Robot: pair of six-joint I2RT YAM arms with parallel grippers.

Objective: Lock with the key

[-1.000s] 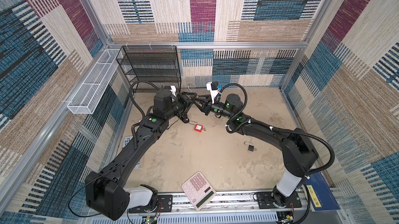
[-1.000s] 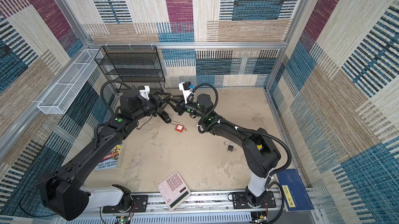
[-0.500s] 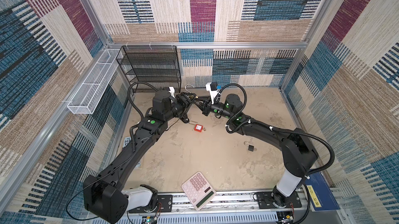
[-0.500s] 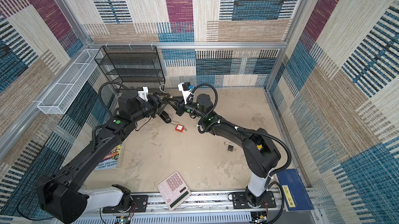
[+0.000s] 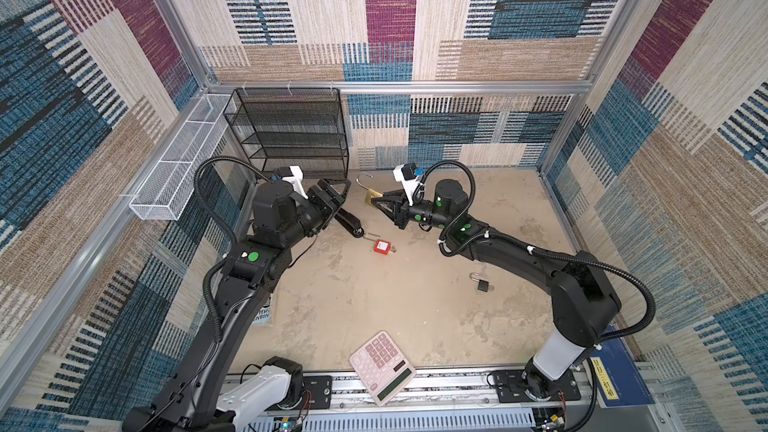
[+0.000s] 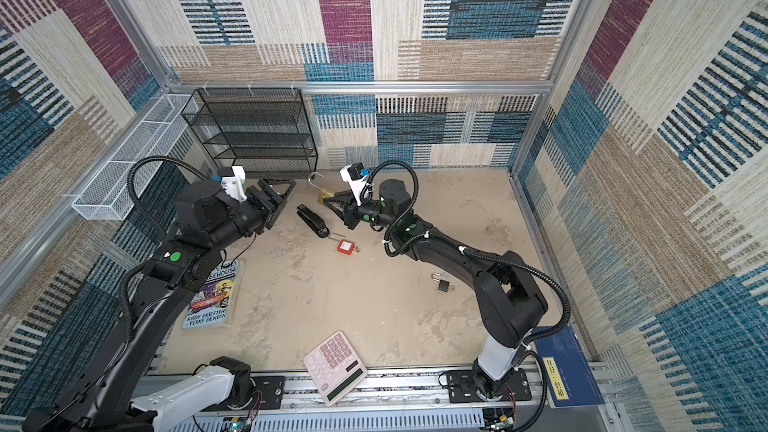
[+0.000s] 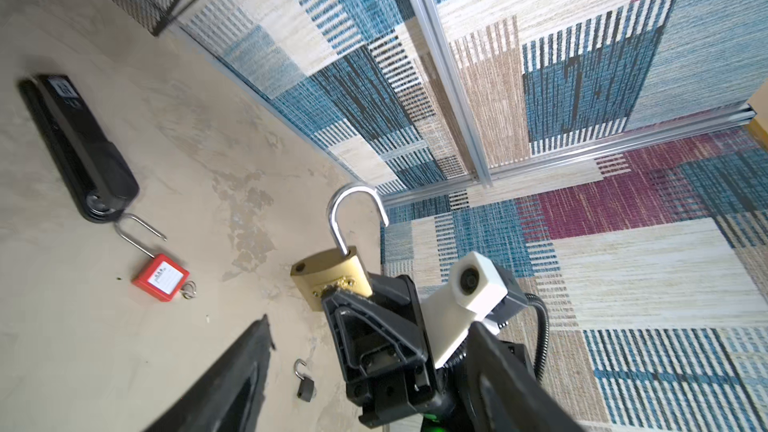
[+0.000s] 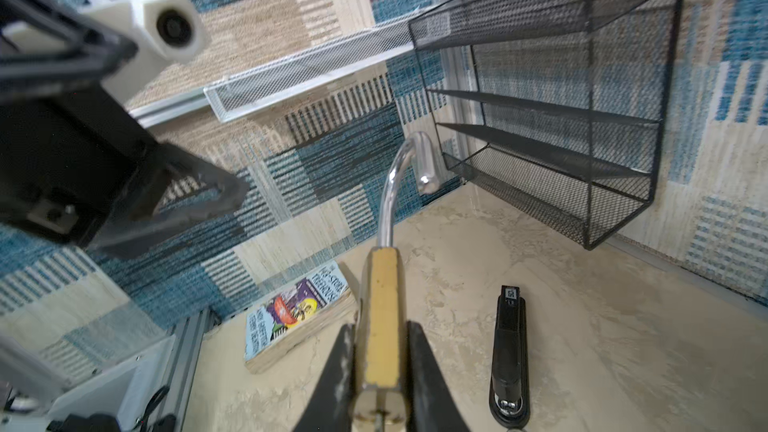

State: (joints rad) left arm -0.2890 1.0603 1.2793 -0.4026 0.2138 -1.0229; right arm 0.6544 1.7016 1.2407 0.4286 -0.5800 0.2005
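The brass lock has a body of yellow metal, dull-polished, with fine scratches. Its shackle is bright chromed metal, smooth and almost like a mirror. The fingers of the right gripper look like matt black plastic, a little rough at the tips. The red lock seems to be glossy plastic. The stapler is smooth black plastic with a weak shine. The table is matt, beige and blotchy. The walls are of rough woven cloth. The rack is black metal mesh.
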